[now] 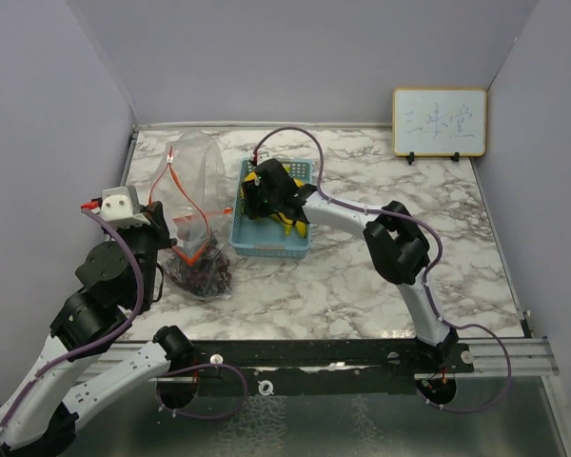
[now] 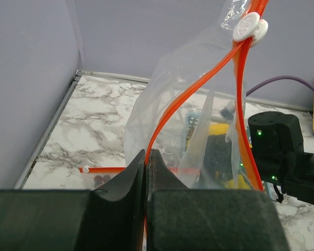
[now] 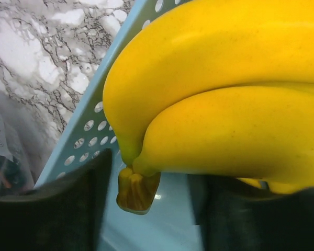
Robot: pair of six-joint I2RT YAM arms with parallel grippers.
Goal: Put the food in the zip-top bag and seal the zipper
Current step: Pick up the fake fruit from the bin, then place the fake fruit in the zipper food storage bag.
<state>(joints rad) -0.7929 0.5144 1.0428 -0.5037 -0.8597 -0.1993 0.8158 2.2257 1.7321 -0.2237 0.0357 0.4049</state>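
Note:
The clear zip-top bag point(image 1: 195, 186) with an orange zipper stands upright at the left, its mouth gaping wide. My left gripper point(image 1: 160, 227) point(image 2: 146, 154) is shut on the bag's orange rim point(image 2: 162, 117). The white slider point(image 2: 249, 27) sits high on the zipper. A dark purple grape cluster point(image 1: 202, 268) lies in the bag's bottom. The yellow bananas point(image 3: 225, 94) point(image 1: 290, 225) lie in the blue basket point(image 1: 271, 249). My right gripper point(image 1: 266, 195) point(image 3: 157, 180) is down in the basket, open, its fingers on either side of the brown banana stem point(image 3: 137, 191) with gaps showing.
A small whiteboard point(image 1: 439, 122) leans on the back wall at the right. The basket's perforated wall point(image 3: 89, 130) is close beside my right gripper's left finger. Grey walls enclose the marble table point(image 1: 381, 286) on three sides.

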